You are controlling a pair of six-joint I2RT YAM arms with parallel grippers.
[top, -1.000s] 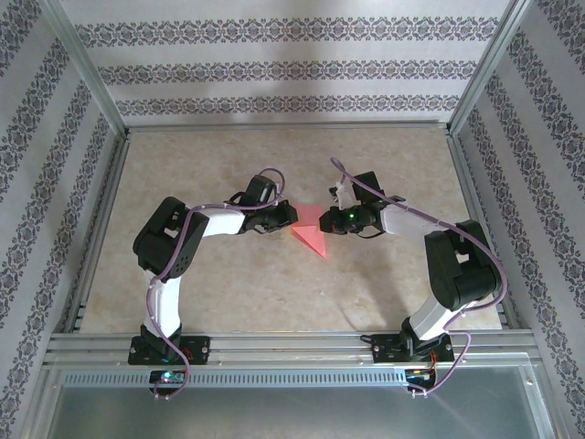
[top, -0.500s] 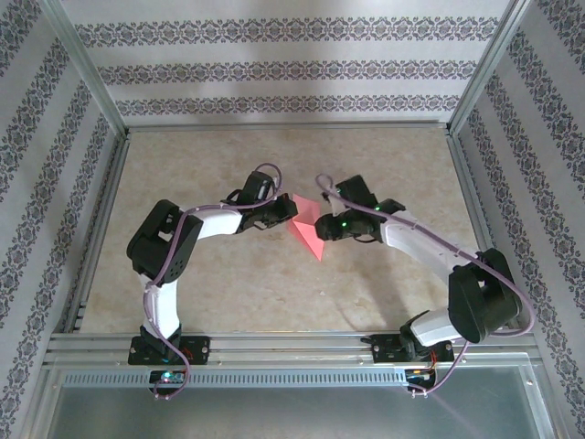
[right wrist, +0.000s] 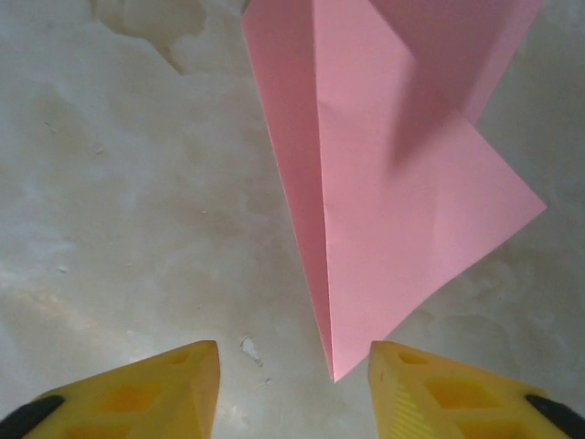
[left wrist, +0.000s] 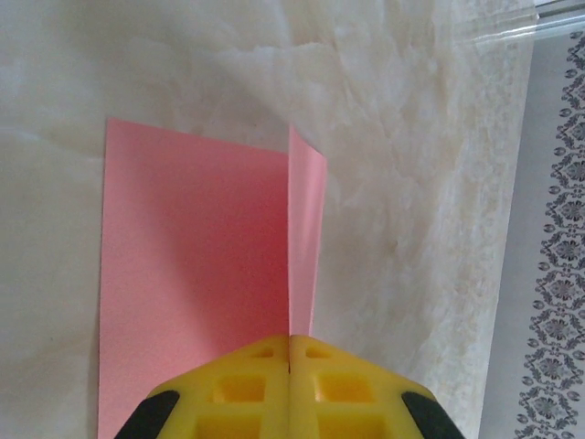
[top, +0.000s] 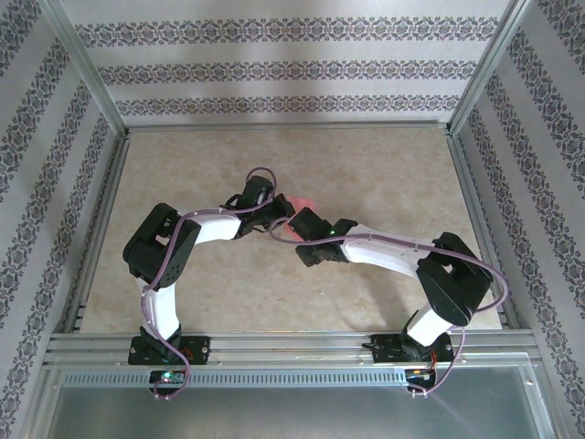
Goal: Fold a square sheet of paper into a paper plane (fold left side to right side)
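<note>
Two arms stood on one table, and one pink sheet of paper lay between them, near the middle of the table.

On the left side, the left arm bent in toward the middle. Its left pincer was closed tight. In the left wrist view, the two yellow fingers were pressed together on a thin flap of the sheet of paper. That flap stood up along a straight crease. The wider part of the sheet lay flat on the table to the left of the crease, with straight, sharp edges.

In the middle, seen from above, most of the sheet was hidden under the two pincers.

On the right side, the right arm reached across to the sheet. The right pincer was partly open and held nothing. A pointed corner of the sheet of paper lay just ahead of the gap between its two yellow fingers, and they did not touch it. One long fold ran up from that corner.

Lots of bare table showed around the arms, out to the patterned walls.
</note>
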